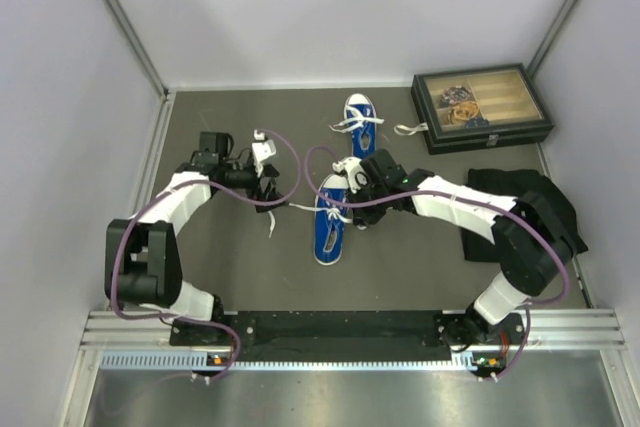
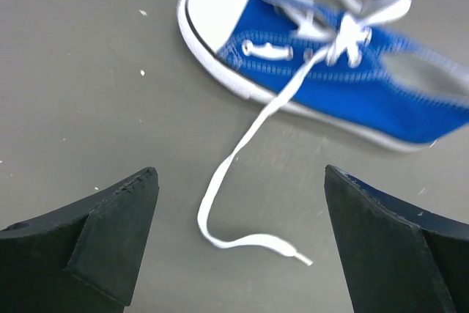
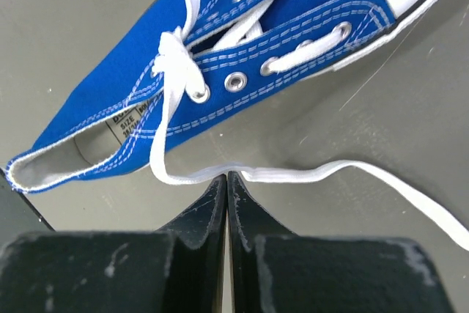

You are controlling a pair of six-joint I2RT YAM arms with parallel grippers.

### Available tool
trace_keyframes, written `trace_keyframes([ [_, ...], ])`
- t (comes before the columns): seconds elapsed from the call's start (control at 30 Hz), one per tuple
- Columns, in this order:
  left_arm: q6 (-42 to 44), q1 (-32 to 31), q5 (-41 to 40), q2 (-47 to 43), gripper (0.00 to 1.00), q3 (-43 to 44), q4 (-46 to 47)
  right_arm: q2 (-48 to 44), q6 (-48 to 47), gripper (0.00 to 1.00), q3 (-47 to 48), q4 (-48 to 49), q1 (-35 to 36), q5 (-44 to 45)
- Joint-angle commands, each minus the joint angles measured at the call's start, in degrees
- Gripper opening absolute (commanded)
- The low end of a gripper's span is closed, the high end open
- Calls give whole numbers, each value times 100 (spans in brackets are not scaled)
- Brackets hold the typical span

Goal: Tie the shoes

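Note:
Two blue sneakers with white laces lie on the grey table: the near shoe (image 1: 330, 222) in the middle and the far shoe (image 1: 362, 119) behind it. My left gripper (image 1: 268, 188) is open to the left of the near shoe (image 2: 352, 86). Its jaws (image 2: 240, 174) stand wide apart on either side of a loose lace end (image 2: 242, 240) lying flat on the table. My right gripper (image 1: 356, 215) is on the right side of the near shoe (image 3: 220, 56). It (image 3: 227, 175) is shut on the shoe's other lace (image 3: 308, 175) just beside the eyelets.
A dark glass-lidded box (image 1: 480, 107) stands at the back right. A black cloth (image 1: 525, 197) lies at the right under my right arm. White walls with metal rails close in the table on the left, back and right.

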Motion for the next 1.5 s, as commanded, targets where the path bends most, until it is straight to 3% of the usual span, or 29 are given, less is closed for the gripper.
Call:
trace_keyframes([
  [0.0,2001,-10,-77,394,98,238,-710,-349,23,0,-152,310,47,-119],
  [0.1,2827,-133,-357,684,98,484,-1113,-438,171,0,-205,319,21,-110],
  [0.2,3565,-282,-639,956,91,642,-1456,-569,260,0,-284,380,-67,-172],
  [0.37,4015,-695,-999,1362,69,1003,-1713,-684,444,0,-337,407,-252,-304],
  [0.47,4051,-1003,-1342,1555,43,1117,-1695,-693,453,0,-328,372,-313,-321],
  [0.5,4042,-1073,-1421,1642,39,1143,-1687,-693,471,0,-337,380,-322,-330],
  [0.83,3779,-1636,-1861,1951,38,1197,-1336,-746,541,0,-355,372,-480,-418],
  [1.17,3523,-1724,-2344,2030,41,1073,-852,-728,559,0,-416,389,-507,-427],
  [1.23,3602,-1724,-2397,2091,35,1152,-1035,-728,568,0,-434,407,-507,-418],
  [1.27,3637,-1733,-2406,2161,22,1196,-1149,-728,585,0,-425,424,-507,-401],
  [1.37,3778,-1733,-2397,2189,1,1328,-1474,-754,646,0,-442,468,-515,-331],
  [1.47,3989,-1724,-2091,1952,0,1293,-1843,-763,743,0,-469,530,-568,-225],
])
